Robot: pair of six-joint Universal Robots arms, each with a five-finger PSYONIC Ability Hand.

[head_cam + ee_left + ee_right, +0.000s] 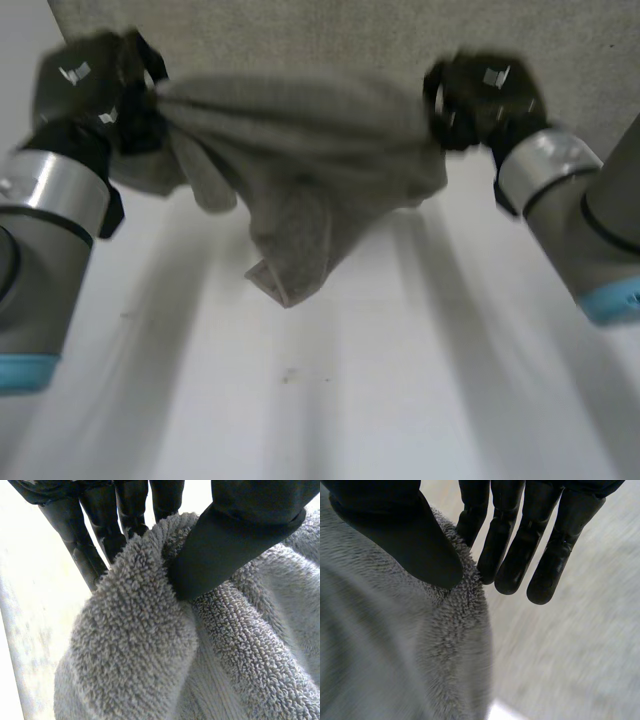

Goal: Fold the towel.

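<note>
Above the white bench (350, 390), the grey towel (300, 150) hung bunched between both hands. The left hand (90, 85) pinched one end between thumb and fingers (90, 555); the right hand (485, 95) pinched the opposite edge likewise.

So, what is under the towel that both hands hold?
Under the towel the white table shows, with nothing lying on it. The hanging cloth covers the strip of table behind it.
</note>
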